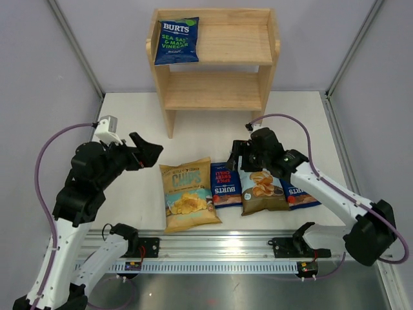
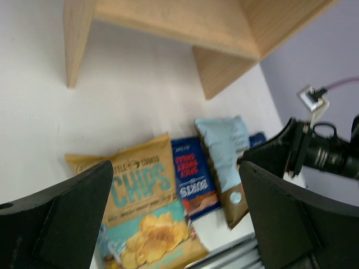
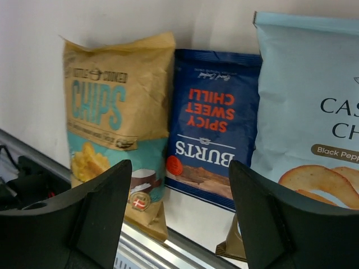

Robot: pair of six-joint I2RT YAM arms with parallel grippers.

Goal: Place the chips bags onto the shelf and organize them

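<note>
Four bags: flat in a row on the worktop [image 1: 129,116], in front of the shelf [image 1: 213,90]; a fifth bag [image 1: 176,40] sits on the shelf's top board, left end.
Left jaws: spread wide, empty, near the shelf's left leg.
Tan bag [image 1: 187,194]: big, crinkly, puffy.
Small blue bag [image 1: 226,184]: shiny, slippery; likely next.
Right jaws: spread, empty, above it.
Tip: pinch its flat sealed edge, not the puffy middle.
Light-blue bag [image 1: 261,190]: big, smooth.
</note>
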